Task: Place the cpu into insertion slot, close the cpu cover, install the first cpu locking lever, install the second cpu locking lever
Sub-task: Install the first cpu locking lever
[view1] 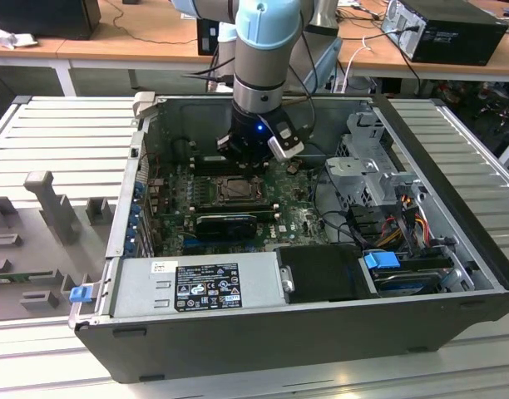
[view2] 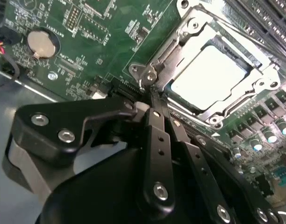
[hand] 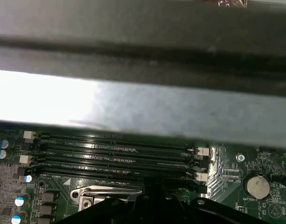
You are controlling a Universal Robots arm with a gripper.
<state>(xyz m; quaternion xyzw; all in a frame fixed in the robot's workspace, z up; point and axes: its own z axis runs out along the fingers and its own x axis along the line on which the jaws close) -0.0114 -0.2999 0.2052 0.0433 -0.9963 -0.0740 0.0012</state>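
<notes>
- We take the insertion slot (view2: 213,79) as our landmark; in the exterior view it sits mid-board (view1: 235,190), directly below the arm's wrist.
- The cpu (view2: 206,77) lies flat inside the insertion slot, its pale metallic face upward and framed on all sides, so we judge the placing step done.
- The cpu cover (view2: 180,44) rests down over the chip, its large cut-out leaving the face exposed while its silvery border bears on the chip's edges; we read the closing step as done too.
- A cpu locking lever (view2: 157,74), a thin metal rod, runs along the slot's edge nearest the gripper.
- The gripper (view2: 154,108) stands at that same corner of the slot, its fingers drawn narrow and close together, holding nothing that we can see; the tips meet the lever region, a posture suited to pushing a rod rather than grasping.
- Beyond the slot's far edge lie the long black memory slots (hand: 117,156), untouched.
- A round coin battery (view2: 41,43) sits on the green motherboard (view2: 94,56), well apart from the slot.
- The open computer case (view1: 454,208) encloses all of these.
</notes>
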